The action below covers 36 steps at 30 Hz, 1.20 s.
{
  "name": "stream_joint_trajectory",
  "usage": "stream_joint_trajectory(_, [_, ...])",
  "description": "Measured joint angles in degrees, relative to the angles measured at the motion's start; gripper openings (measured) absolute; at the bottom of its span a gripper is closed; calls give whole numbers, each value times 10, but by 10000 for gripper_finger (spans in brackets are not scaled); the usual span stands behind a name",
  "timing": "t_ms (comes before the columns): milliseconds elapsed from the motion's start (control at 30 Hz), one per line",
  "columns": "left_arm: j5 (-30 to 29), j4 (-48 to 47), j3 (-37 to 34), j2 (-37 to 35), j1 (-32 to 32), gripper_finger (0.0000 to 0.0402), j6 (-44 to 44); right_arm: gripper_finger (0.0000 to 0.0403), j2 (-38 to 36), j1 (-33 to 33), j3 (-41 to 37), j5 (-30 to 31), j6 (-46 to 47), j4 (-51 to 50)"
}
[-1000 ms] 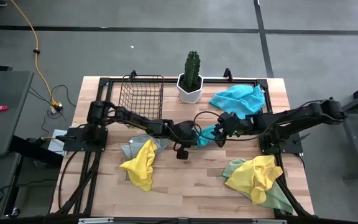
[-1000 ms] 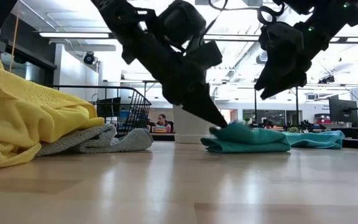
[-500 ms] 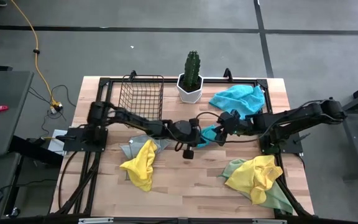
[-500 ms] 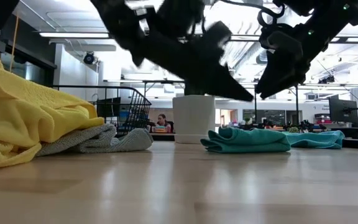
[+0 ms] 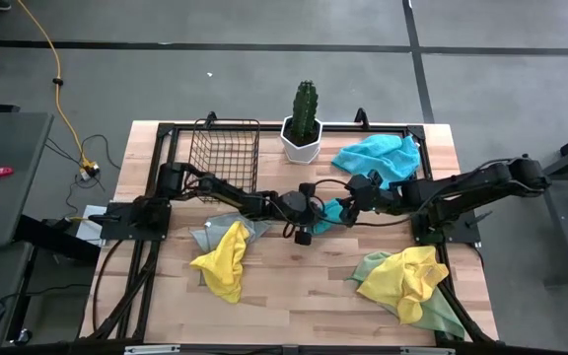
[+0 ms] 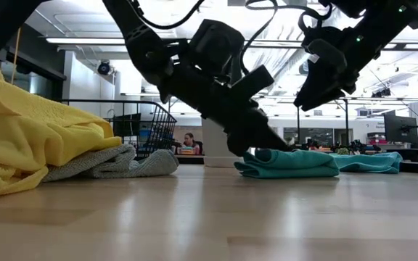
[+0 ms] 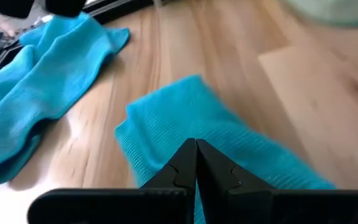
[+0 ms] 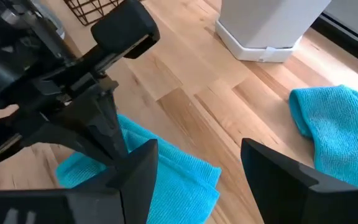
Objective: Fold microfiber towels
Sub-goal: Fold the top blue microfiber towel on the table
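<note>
Covering part of the folded turquoise towel point(image 6: 289, 163), the left tool point(image 7: 196, 163) is pinched together; the right tool point(image 8: 194, 165) gapes above.

Turquoise folded towel point(image 5: 331, 212), yellow towel point(image 5: 223, 258) (grey towel point(image 5: 205, 237) beneath), black pincers.

A folded towel point(image 5: 330, 212) lies mid-table between the two grippers, with the basket point(image 5: 223, 153) and plant pot point(image 5: 302, 141) behind it and towel heaps point(image 5: 408, 283) in front.
</note>
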Motion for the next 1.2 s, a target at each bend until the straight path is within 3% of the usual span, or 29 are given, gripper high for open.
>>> stream_joint_trajectory(100, [-11, -29, 0, 0, 0, 0, 16, 223, 0, 0, 0, 1, 0, 2])
stream_joint_trajectory(500, [-229, -122, 0, -66, -15, 0, 73, 223, 0, 0, 0, 43, 0, 2])
stream_joint_trajectory(567, [-210, -116, 0, -77, -19, 0, 48, 223, 0, 0, 0, 44, 0, 2])
stream_joint_trajectory(733, [-14, -88, 0, -83, -24, 0, -1, 223, 0, 0, 0, 44, 2, 2])
stream_joint_trajectory(800, [32, -80, 0, -83, -25, 0, -18, 223, 0, 0, 0, 45, 2, 2])
stream_joint_trajectory(1200, [50, -41, 0, -26, -16, 0, -51, 223, 0, 0, 0, 71, 20, 6])
